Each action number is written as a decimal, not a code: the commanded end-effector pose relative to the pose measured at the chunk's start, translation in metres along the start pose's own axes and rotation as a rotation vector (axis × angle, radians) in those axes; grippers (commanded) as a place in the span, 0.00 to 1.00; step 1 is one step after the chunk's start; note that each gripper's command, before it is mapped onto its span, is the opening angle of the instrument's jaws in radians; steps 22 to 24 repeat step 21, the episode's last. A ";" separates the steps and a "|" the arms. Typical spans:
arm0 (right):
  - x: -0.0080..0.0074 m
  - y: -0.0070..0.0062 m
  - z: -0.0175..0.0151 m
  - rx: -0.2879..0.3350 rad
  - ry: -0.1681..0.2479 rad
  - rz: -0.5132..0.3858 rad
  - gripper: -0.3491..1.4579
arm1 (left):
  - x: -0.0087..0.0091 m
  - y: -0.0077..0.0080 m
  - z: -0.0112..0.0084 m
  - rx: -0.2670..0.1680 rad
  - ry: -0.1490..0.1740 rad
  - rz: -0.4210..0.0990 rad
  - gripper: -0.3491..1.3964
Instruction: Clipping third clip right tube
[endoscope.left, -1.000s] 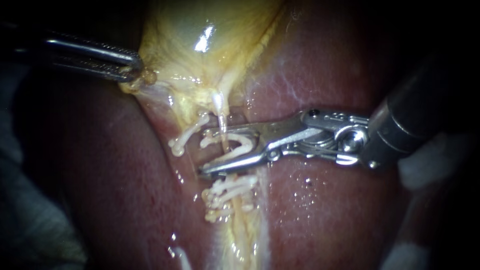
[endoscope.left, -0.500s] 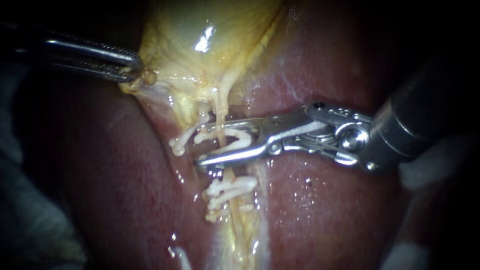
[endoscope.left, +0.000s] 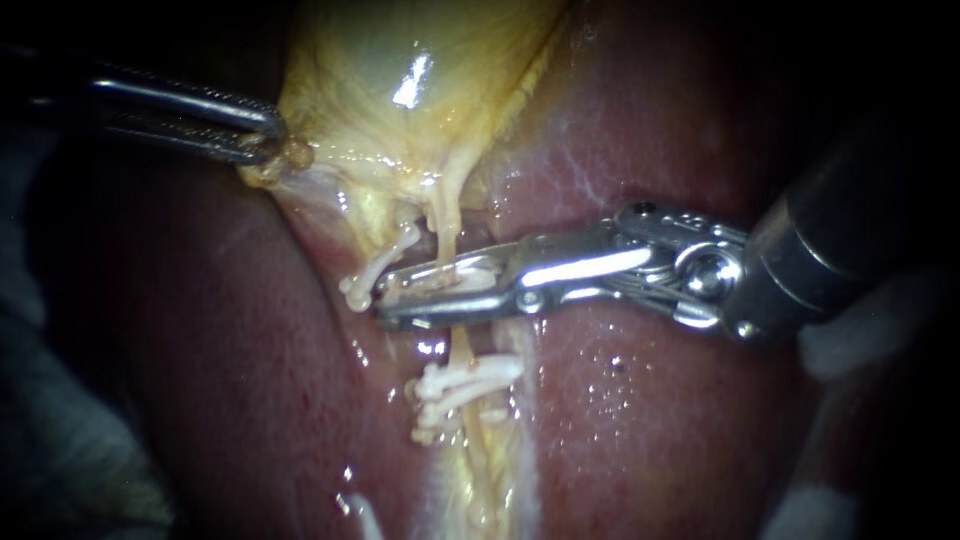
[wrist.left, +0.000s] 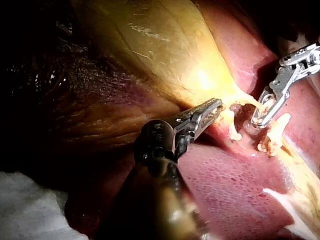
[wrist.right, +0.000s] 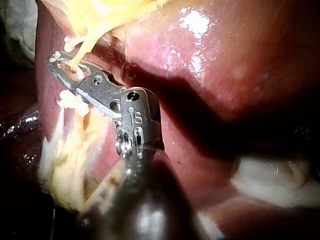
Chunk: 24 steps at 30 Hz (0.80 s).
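Nearest, the right instrument (endoscope.left: 395, 302) is seen reaching across the liver (endoscope.left: 640, 420). Its jaws are pressed almost together on a pale clip (endoscope.left: 440, 284) carried between them. The right tube (endoscope.left: 446, 222) is caught crosswise inside that clip, just below the point where it leaves the gallbladder (endoscope.left: 400, 90). Lower on the same tube two set clips (endoscope.left: 462, 384) are seen, apart from the jaws, and a single clip (endoscope.left: 370, 278) is seen just beside the jaw tips. Farther off, the gallbladder's edge is gripped by the closed jaws of the left instrument (endoscope.left: 265, 142). The squeeze is judged nearly done, though whether the pale clip is locked cannot be told. Release and withdrawal are left.
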 end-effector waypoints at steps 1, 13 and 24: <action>0.0000 -0.0001 0.0001 0.001 0.000 0.010 0.00 | 0.0000 0.0000 0.0000 0.000 0.000 0.000 0.00; -0.0001 -0.0002 -0.0003 0.002 0.000 0.057 0.00 | 0.0000 0.0000 0.0000 0.000 0.000 0.000 0.00; -0.0003 -0.0001 -0.0002 0.002 -0.001 0.055 0.00 | 0.0000 0.0000 0.0001 0.000 0.000 0.000 0.00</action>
